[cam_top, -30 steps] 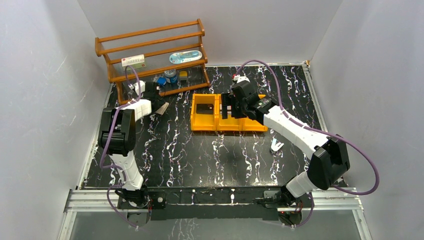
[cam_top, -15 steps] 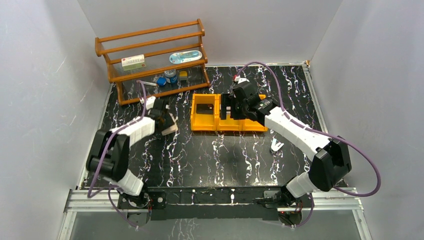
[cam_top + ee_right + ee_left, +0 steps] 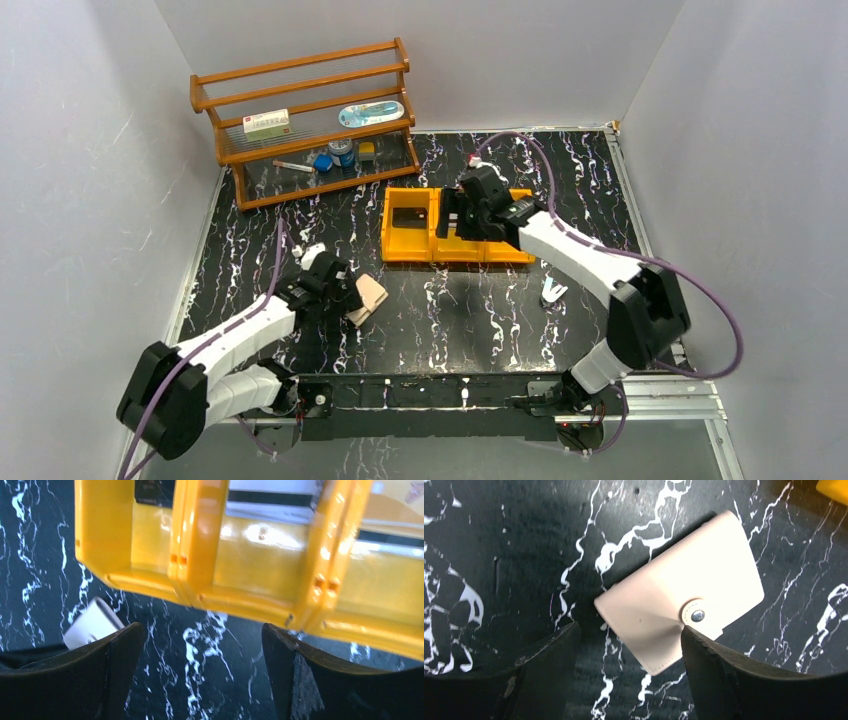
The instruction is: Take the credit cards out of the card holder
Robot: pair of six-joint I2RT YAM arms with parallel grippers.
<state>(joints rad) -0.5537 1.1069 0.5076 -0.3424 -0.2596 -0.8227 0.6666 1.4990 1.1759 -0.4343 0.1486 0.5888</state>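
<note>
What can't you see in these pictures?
- Inside the card holder: snapped shut in the left wrist view, contents hidden.
- Credit cards in the yellow bin: cut off by the right wrist view's top edge; the right end effector hides part of the bin from above.
- Small things on the wooden shelf: too tiny.

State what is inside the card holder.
Nothing inside shows: the tan card holder is folded shut, its snap fastened, so its contents are hidden by the cover.
</note>
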